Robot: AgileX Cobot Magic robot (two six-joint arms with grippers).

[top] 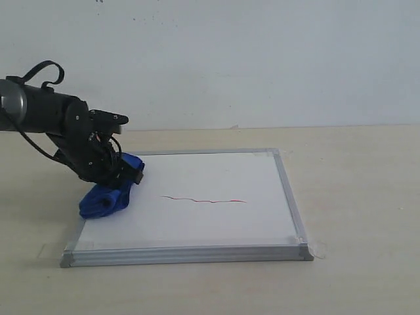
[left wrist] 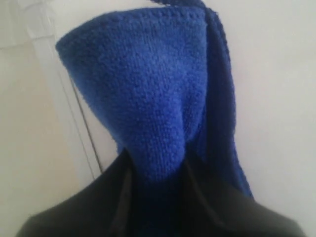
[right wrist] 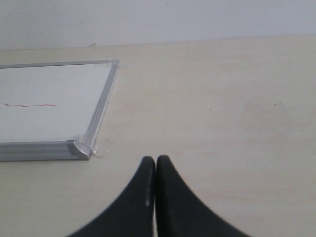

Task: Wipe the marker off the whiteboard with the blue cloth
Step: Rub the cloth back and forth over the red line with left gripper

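The whiteboard (top: pixel 216 216) lies flat on the table, white with a silver frame. A thin wavy red marker line (top: pixel 203 199) crosses its middle. The blue cloth (top: pixel 108 195) rests on the board's left edge, bunched into a roll. My left gripper (top: pixel 121 178) is shut on its upper end; in the left wrist view the blue cloth (left wrist: pixel 148 98) fills the gap between the black fingers (left wrist: pixel 98 202). My right gripper (right wrist: pixel 156 160) is shut and empty over bare table, off the board's near right corner (right wrist: pixel 79 148). The marker line (right wrist: pixel 29 104) shows faintly there.
The light wooden table (top: pixel 354 197) stretches to the right of the board. A pale wall (top: pixel 230 59) stands behind. A clear tape scrap (right wrist: pixel 101 147) sticks out at the board's corner.
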